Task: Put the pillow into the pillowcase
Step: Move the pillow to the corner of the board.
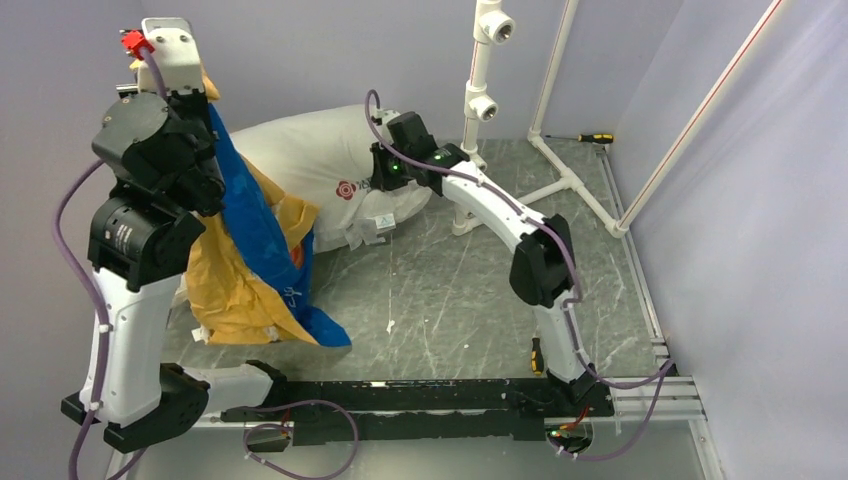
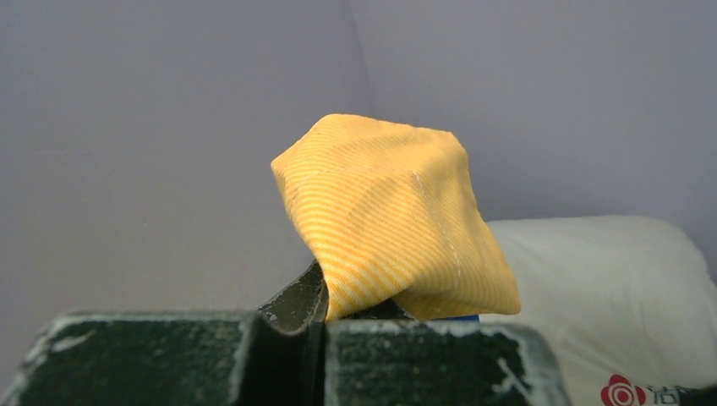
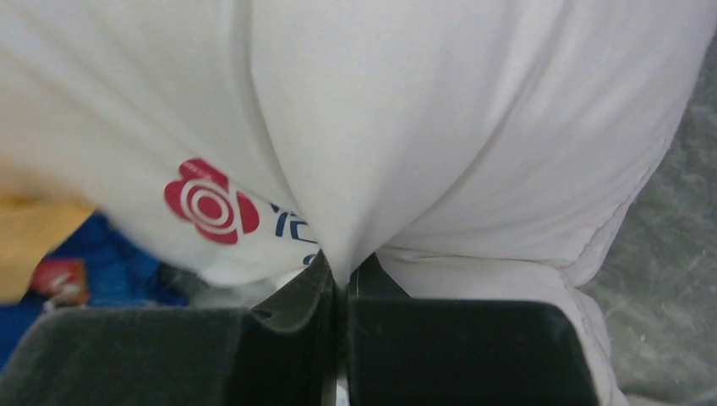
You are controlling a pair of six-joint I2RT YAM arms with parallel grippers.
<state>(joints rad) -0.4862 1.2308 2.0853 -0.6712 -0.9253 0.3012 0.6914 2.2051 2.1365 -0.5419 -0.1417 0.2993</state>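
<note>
The plump white pillow (image 1: pixel 320 165) lies at the back of the table, red round logo (image 1: pixel 346 189) and white tags facing the front. My right gripper (image 3: pixel 342 275) is shut on a pinched fold of the pillow (image 3: pixel 440 127) near the logo (image 3: pixel 210 201). The pillowcase (image 1: pixel 262 262) hangs from the raised left arm, blue outside and orange-yellow inside, its lower part crumpled on the table. High at the left, my left gripper (image 2: pixel 325 309) is shut on a bunch of the orange-yellow pillowcase (image 2: pixel 393 216) fabric. The left fingertips are hidden in the top view.
A white pipe frame (image 1: pixel 560 150) stands at the back right with a screwdriver (image 1: pixel 590 138) beside it. Grey-violet walls close in the left, back and right sides. The marbled table surface (image 1: pixel 450 300) shows between the pillowcase and the right arm.
</note>
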